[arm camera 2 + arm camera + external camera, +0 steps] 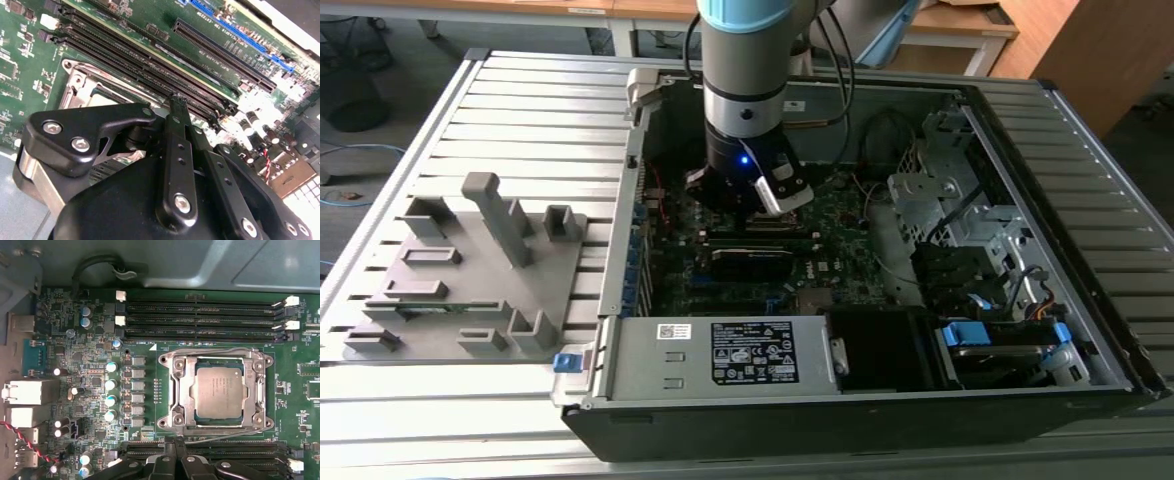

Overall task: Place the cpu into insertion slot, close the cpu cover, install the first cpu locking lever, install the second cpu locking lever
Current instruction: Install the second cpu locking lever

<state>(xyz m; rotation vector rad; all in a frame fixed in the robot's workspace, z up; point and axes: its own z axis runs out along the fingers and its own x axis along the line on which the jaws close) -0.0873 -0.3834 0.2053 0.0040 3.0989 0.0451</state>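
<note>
- The bench [480, 90] is a big grey slatted top. In the exterior view an open computer case [881, 300] lies on it, and a grey holder block [467, 270] with posts sits on the exterior view's left, well apart from the arm.
- The robot arm [747, 60] reaches straight down into the case, over the green motherboard [720, 270]. A small blue light glows on its wrist.
- The first wrist view looks flat down on the motherboard [75, 355] — something the exterior view cannot do, as the arm hides that spot.
- There the cpu cover [184, 385], a silvery frame, lies shut around the socket. The cpu [220, 392] sits in the slot, and its dull metal top shows through the frame's window.
- Thin wire levers [220, 432] run along the edges of the frame, and they look laid down flat.
- Long black memory slots [200, 315] lie on both sides of the socket.
- The claw [175, 441] shows in both wrist views. In the second wrist view the claw [177, 100] has its black fingers [175, 145] pressed close together, tip to tip — nothing is between them.
- The claw's tip hovers just beside the edge of the cover, near a lever. I cannot tell if it touches.
</note>
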